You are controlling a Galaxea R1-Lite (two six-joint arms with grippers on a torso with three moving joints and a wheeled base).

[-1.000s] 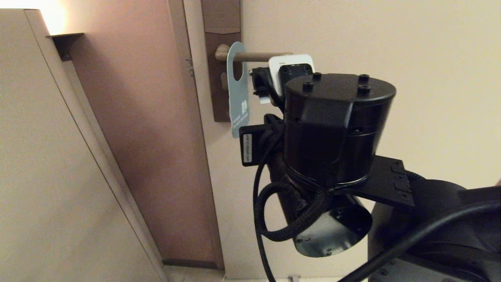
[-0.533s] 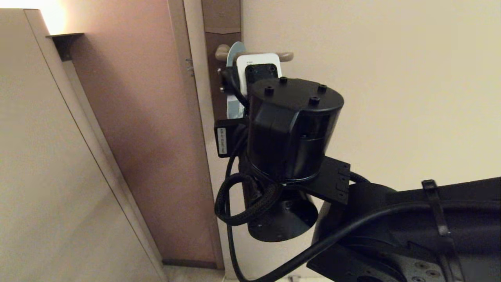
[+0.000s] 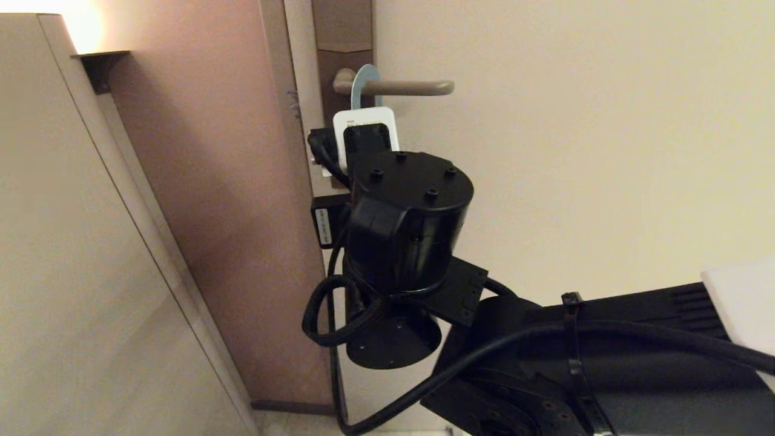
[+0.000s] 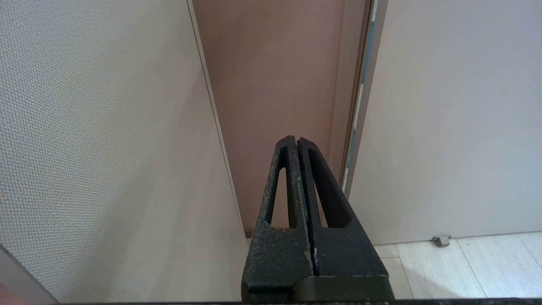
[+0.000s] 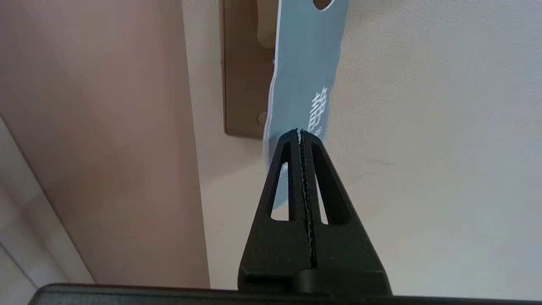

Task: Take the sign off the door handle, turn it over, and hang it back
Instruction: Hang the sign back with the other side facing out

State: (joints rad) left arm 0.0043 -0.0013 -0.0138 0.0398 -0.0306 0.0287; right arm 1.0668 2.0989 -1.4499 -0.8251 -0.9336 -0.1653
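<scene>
**Right pincer at the lower part of the teal sign on the door handle**

The sign (image 3: 366, 79) hangs on the door handle (image 3: 404, 88), a slim taupe lever reaching out level from its tall brown backplate (image 3: 342, 36). In the head view only the rounded top of the card shows, looped over the lever close to the backplate; the right arm's wrist covers everything below.

From the right wrist view, the sign (image 5: 305, 80) shows its teal-blue face with white lettering, hanging at a slight tilt in front of the backplate (image 5: 242, 84) and the pale door (image 5: 423, 127). The right pincer (image 5: 300, 132) has its serrated fingers pressed together, tips at the lower part of the card. Whether the card is caught between them or lies just behind them cannot be told.

The left pincer (image 4: 297, 140) is parked low, away from the handle, its fingers closed on nothing. It points toward the brown door frame (image 4: 275, 106), with the tiled floor (image 4: 465, 262) and a small door stop (image 4: 441, 240) beyond.
</scene>
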